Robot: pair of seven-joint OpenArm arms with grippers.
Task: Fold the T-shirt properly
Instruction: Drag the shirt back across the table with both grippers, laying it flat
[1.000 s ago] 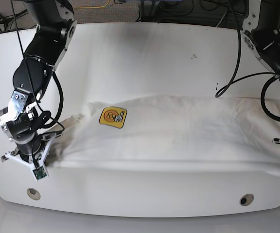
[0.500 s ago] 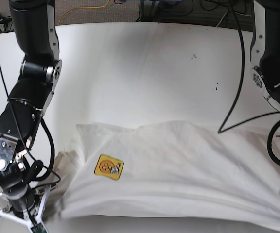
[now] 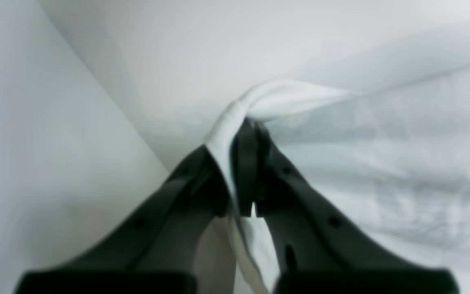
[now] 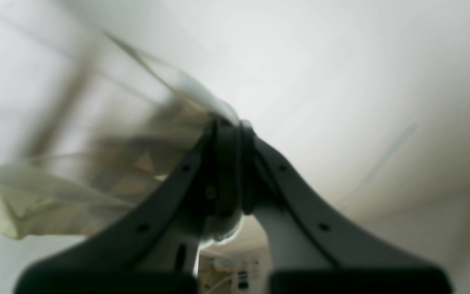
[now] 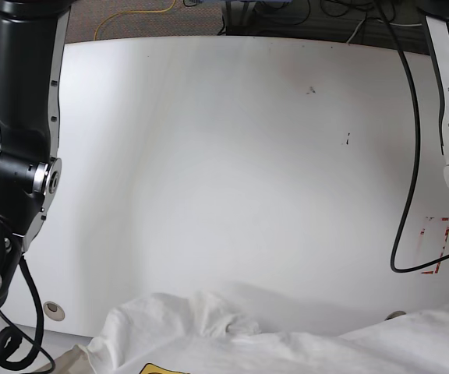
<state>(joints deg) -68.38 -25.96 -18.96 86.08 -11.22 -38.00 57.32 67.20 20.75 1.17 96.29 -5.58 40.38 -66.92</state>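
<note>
You had each end effector, left [image 3: 246,163] and right [image 4: 229,163], clenched on the T-shirt [image 5: 302,347], lifted unfolded, every fold left.

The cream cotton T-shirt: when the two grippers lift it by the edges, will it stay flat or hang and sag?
The cream cotton T-shirt will likely sag: between the grips it lies in soft wrinkles. It seems floppy, since the cloth bunches into a twisted fold at the left gripper. It probably holds without slipping: the right gripper pinches only a thin edge.
</note>
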